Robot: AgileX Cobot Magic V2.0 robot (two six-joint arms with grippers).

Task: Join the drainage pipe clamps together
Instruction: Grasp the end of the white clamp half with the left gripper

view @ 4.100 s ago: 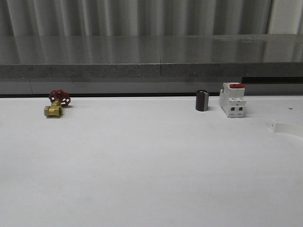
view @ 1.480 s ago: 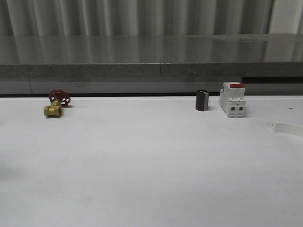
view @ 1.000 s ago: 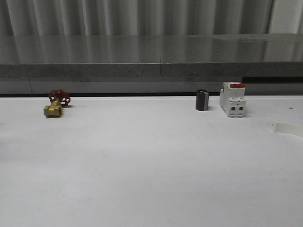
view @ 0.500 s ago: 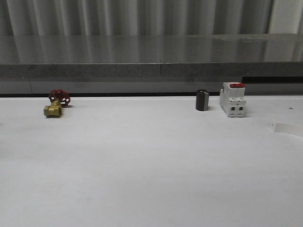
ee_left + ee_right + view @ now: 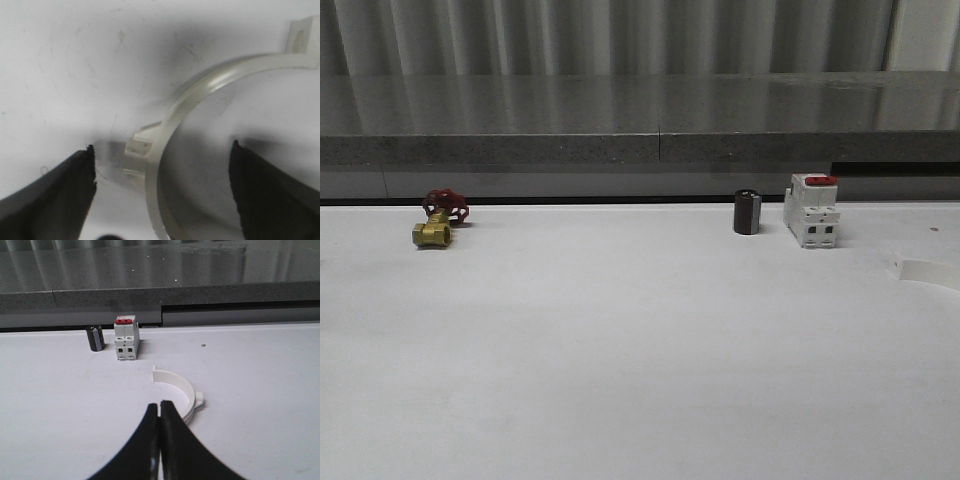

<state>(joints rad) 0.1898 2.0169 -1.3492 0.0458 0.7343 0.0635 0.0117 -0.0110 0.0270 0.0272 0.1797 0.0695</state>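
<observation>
One white half-ring drainage pipe clamp (image 5: 235, 70) lies on the white table right under my left gripper (image 5: 162, 146). That gripper is open, with a dark finger (image 5: 50, 195) on each side of the clamp's band, and a small tab (image 5: 301, 37) ends the arc. A second clamp (image 5: 186, 389) lies just beyond the tips of my right gripper (image 5: 160, 404), which is shut and empty. In the front view this clamp (image 5: 928, 270) shows at the table's right edge, partly cut off.
A white boxy switch with a red top (image 5: 812, 211) and a short black cylinder (image 5: 747, 213) stand at the back right. A brass valve with a red handle (image 5: 438, 222) sits at the back left. A grey ledge (image 5: 640, 148) runs behind the table.
</observation>
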